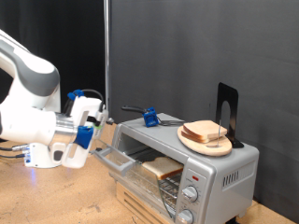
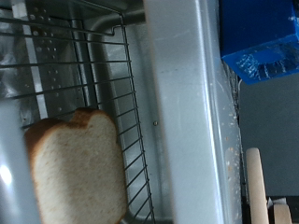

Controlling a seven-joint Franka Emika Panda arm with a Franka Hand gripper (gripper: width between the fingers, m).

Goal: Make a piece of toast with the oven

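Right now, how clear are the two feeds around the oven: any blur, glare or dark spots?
Exterior view: evenly lit but soft; the oven and gripper stay readable against a black backdrop. Wrist view: blurry up close, blue object smeared, pale sheen on the oven frame; the piece of toast is recognisable.

Pincer [image 1: 105, 126] fingertips too small to read; toast [image 2: 79, 173] cut off by frame edge.

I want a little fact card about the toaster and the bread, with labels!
oven: silver, door open, two round knobs on the front
piece of toast: one pale slice lying on the wire rack inside the oven
other bread: slices stacked on a round wooden plate on top of the oven
hand: by the open door, at the exterior view's left; nothing seen between its fingers
blue thing: sits on top of the oven
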